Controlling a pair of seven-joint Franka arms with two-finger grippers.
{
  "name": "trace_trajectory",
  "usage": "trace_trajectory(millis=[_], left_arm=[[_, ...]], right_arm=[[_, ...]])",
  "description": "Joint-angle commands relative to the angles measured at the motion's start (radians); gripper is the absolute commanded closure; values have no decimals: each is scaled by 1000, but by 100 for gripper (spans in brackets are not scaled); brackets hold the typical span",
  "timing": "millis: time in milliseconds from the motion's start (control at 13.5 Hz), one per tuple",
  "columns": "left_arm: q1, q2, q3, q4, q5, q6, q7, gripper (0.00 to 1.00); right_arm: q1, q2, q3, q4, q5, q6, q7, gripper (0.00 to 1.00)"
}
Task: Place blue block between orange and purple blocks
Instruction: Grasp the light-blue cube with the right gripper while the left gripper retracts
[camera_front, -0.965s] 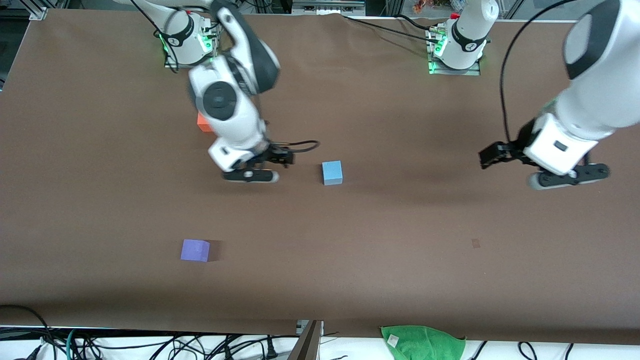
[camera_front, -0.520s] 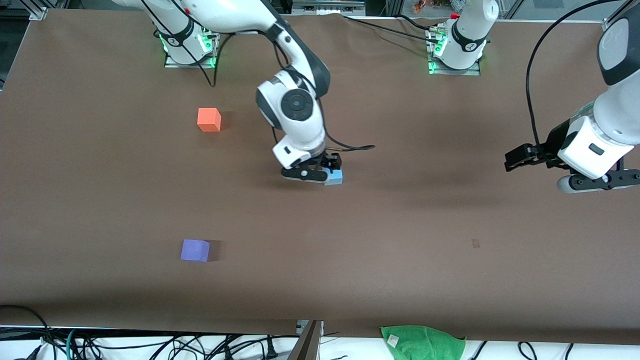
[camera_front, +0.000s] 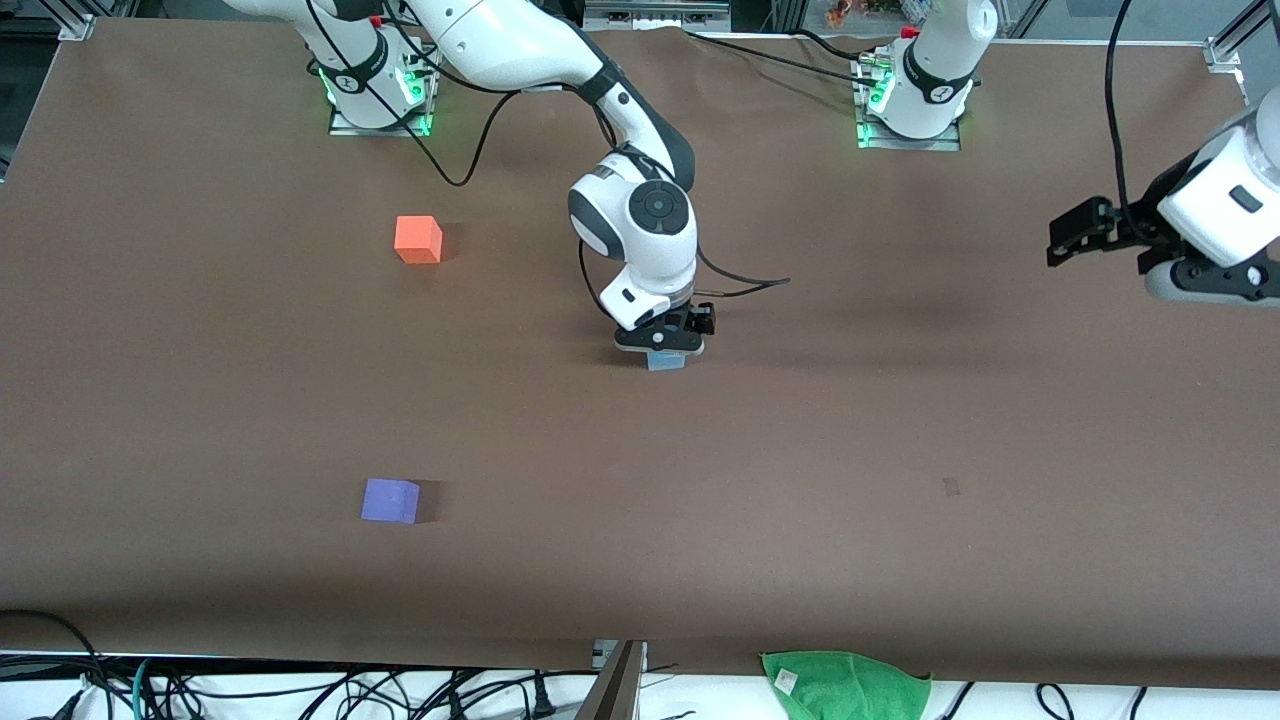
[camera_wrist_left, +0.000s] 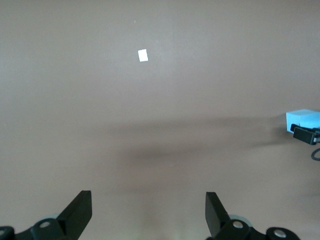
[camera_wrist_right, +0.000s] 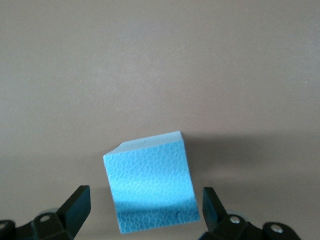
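Note:
The blue block (camera_front: 666, 363) lies mid-table, mostly covered by my right gripper (camera_front: 660, 346), which is down around it. In the right wrist view the blue block (camera_wrist_right: 150, 187) sits between the open fingers of the right gripper (camera_wrist_right: 145, 212), with a gap on each side. The orange block (camera_front: 418, 240) lies toward the right arm's end, farther from the front camera. The purple block (camera_front: 390, 500) lies at that same end, nearer to the camera. My left gripper (camera_front: 1205, 288) hangs open and empty over the left arm's end of the table, and also shows in its wrist view (camera_wrist_left: 149, 212).
A green cloth (camera_front: 845, 685) lies off the table's front edge. A small dark mark (camera_front: 951, 487) is on the brown table cover (camera_front: 900, 560). The left wrist view shows the blue block (camera_wrist_left: 301, 119) at its edge and a white speck (camera_wrist_left: 143, 55).
My right gripper has swung from beside the orange block to the blue block and come down around it. My left arm has drawn back toward its end of the table.

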Motion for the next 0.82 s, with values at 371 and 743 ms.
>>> trace_trajectory(millis=[371, 743], left_arm=[[33, -100, -14, -133, -1, 26, 35, 0], [38, -175, -12, -261, -30, 77, 68, 0]], right_arm=[[11, 46, -17, 27, -50, 50, -7, 19], [-29, 27, -17, 29, -39, 37, -83, 66]])
